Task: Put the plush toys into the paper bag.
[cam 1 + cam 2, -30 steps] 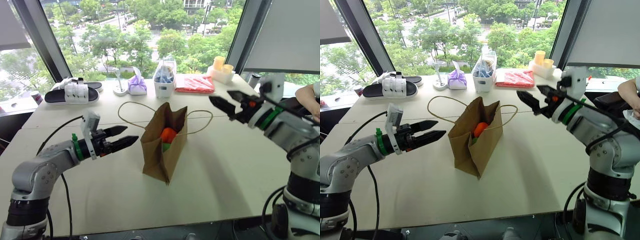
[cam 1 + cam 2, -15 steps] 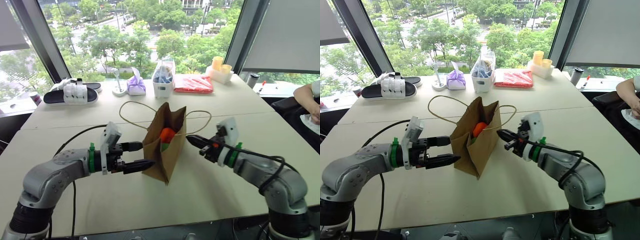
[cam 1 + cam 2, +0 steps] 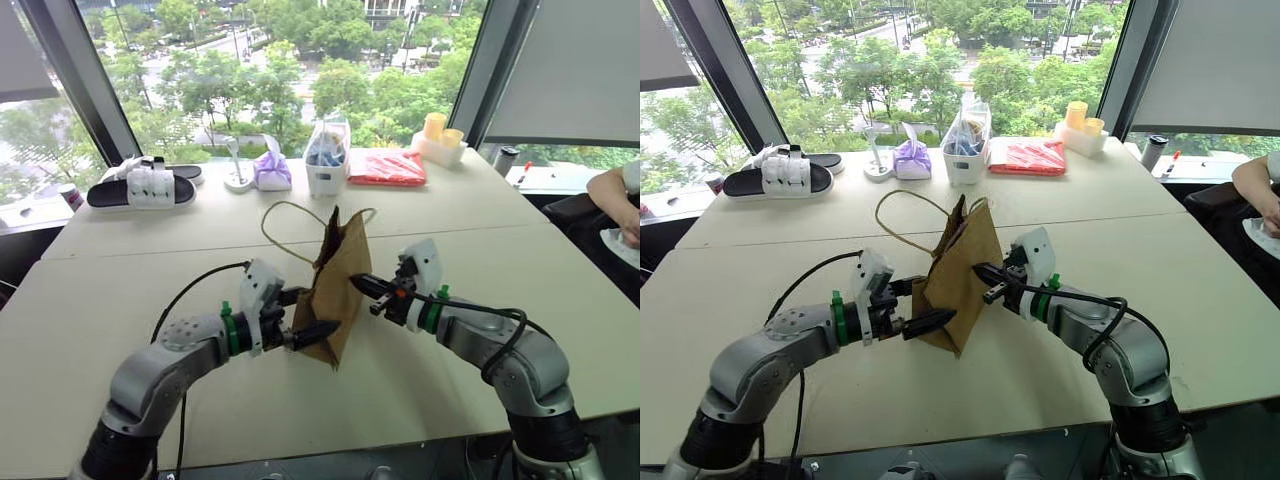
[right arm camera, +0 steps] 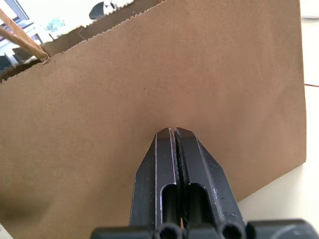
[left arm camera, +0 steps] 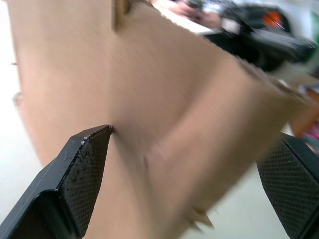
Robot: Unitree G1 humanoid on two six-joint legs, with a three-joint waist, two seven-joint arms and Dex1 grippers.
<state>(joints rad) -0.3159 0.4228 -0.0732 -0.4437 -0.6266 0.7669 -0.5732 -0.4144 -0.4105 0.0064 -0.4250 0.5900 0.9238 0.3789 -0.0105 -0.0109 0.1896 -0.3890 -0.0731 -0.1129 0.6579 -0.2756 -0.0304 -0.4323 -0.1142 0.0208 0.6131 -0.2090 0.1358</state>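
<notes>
The paper bag (image 3: 338, 290) stands between left pincer (image 3: 305, 316), spread wide, and closed right pincer (image 3: 362, 286).

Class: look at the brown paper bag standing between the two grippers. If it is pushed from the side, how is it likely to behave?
The paper bag probably gives way rather than resists: its walls are thin, creased paper. It stands tall on a narrow base, so a sideways push from the shut right gripper may tip it. The cord handles look limp and would likely flop.
</notes>
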